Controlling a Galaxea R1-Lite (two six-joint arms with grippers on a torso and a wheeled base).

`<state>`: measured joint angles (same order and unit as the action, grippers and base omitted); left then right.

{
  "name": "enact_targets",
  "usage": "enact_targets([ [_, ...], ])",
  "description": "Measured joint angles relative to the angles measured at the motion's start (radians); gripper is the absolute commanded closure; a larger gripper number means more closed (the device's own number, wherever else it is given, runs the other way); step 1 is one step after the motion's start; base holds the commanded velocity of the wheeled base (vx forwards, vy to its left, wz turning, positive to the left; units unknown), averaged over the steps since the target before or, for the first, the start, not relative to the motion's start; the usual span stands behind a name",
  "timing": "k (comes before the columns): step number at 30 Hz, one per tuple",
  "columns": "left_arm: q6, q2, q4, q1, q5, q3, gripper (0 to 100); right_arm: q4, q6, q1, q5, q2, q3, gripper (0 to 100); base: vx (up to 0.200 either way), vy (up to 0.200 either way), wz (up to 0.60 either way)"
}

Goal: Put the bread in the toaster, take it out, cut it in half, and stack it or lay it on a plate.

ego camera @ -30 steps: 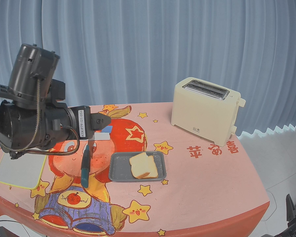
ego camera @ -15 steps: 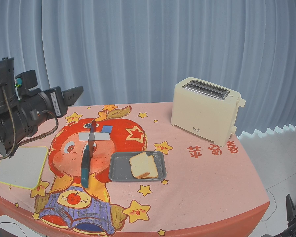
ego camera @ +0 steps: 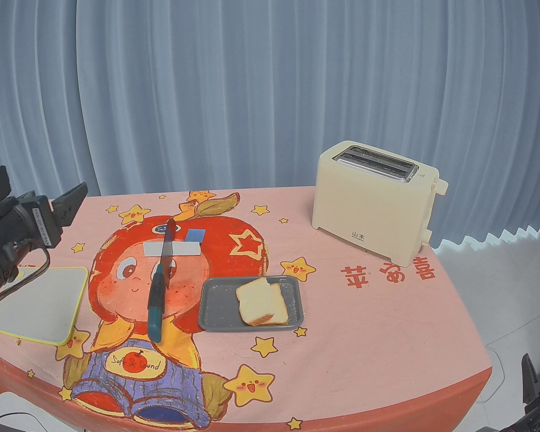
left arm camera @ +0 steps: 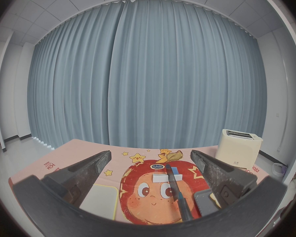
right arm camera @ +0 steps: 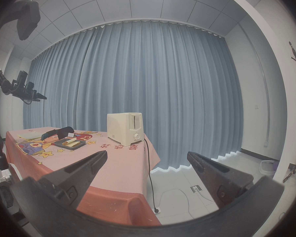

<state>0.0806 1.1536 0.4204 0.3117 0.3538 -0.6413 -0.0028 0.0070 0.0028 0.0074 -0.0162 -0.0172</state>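
Observation:
Two pieces of bread [ego camera: 261, 302] lie overlapping on a grey tray [ego camera: 219, 312] at the middle front of the table. The cream toaster [ego camera: 372, 202] stands at the back right with its slots empty. A knife [ego camera: 157, 289] with a teal handle lies left of the tray, its blade propped on a white block [ego camera: 183, 248]. My left gripper [ego camera: 66, 202] hangs open and holds nothing at the table's far left, above the cutting board [ego camera: 39, 304]. From the left wrist, its gripper [left arm camera: 150, 153] faces the back curtain. My right gripper [right arm camera: 147, 154] is open, low and off the table's right side.
A small blue block [ego camera: 195, 235] lies beside the white one. The toaster [right arm camera: 125, 128] has a cord hanging over the table's right edge. A curtain closes off the back. Bare tablecloth lies between tray and toaster.
My left arm has drawn back from just above the knife blade to the table's far left edge. The knife, bread and toaster have stayed where they were.

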Motion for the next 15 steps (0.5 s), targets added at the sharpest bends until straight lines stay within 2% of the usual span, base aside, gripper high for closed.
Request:
enact_targets([
  [7, -0.020, -0.130, 0.001, -0.003, 0.000, 0.066, 0, 0.000, 0.000, 0.000, 0.000, 0.000, 0.000, 0, 0.000, 0.000, 0.00],
  [15, -0.023, -0.238, 0.000, -0.005, 0.002, 0.135, 0, 0.000, 0.000, 0.000, 0.000, 0.000, 0.000, 0, 0.000, 0.000, 0.00],
])
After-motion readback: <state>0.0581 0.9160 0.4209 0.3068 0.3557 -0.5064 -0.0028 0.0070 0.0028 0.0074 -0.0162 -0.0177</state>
